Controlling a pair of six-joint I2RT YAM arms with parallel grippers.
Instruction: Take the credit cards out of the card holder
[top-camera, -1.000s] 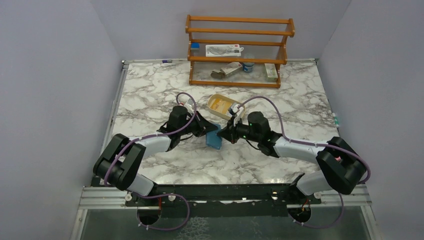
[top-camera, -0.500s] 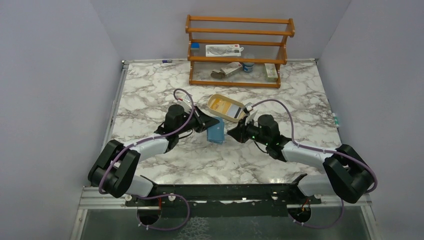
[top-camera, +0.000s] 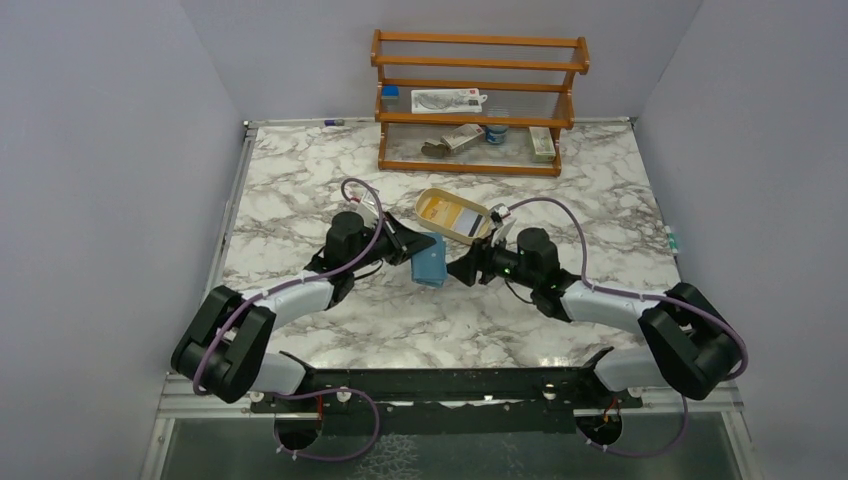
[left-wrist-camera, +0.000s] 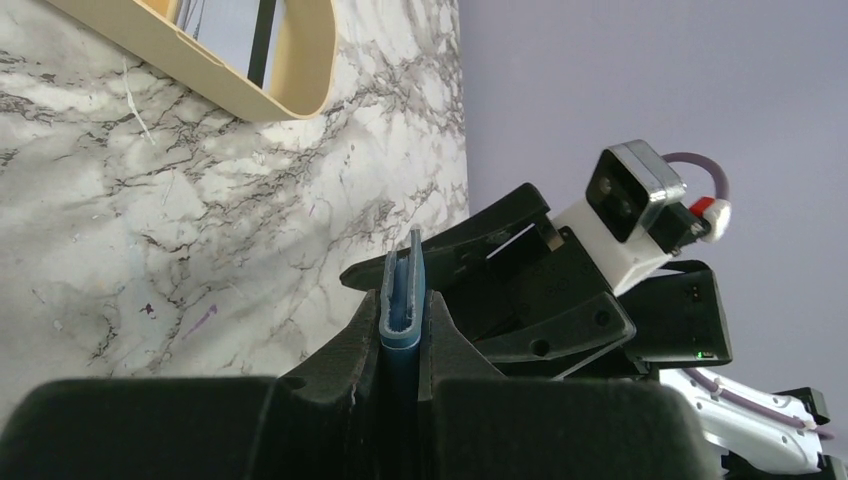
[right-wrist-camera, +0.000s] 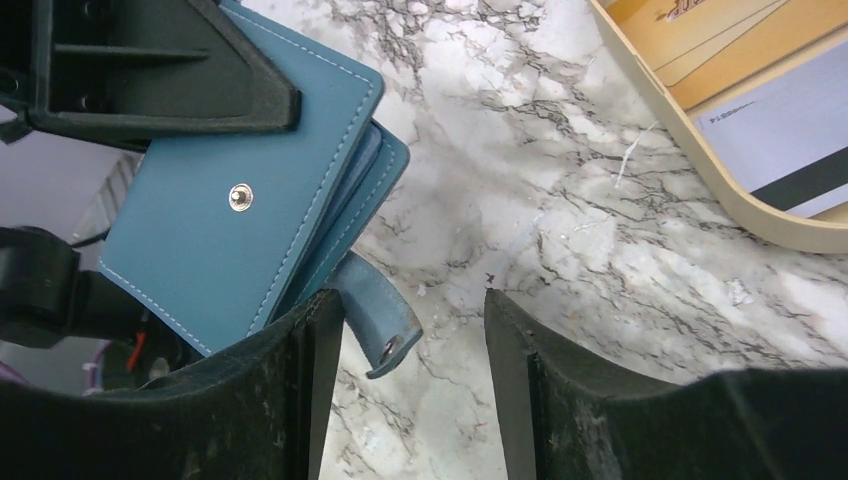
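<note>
Here the card holder (top-camera: 430, 266) is held on edge above the marble table (top-camera: 300, 180), near the table's middle, just in front of the oval tray (top-camera: 452, 214). It is clamped by the left gripper (top-camera: 418, 247): in the left wrist view its folded blue edge (left-wrist-camera: 401, 300) is seen pinched tight between the two black fingers (left-wrist-camera: 345, 360). The holder is closed, teal outside with pale stitching; a metal snap stud (right-wrist-camera: 239, 197) shows on its face, and the snap tab (right-wrist-camera: 375, 316) hangs loose at its lower corner.

The right gripper (top-camera: 462, 271) is placed just to the right of the holder, level with it. Its jaws are spread apart and nothing is gripped; in the right wrist view the loose tab lies between them, close to the left finger (right-wrist-camera: 300, 400); contact cannot be judged.

A pale card with a dark stripe (right-wrist-camera: 790, 150) is seen lying in the tray, beyond the holder. A wooden rack (top-camera: 478, 100) stands at the table's far edge, behind the tray.
</note>
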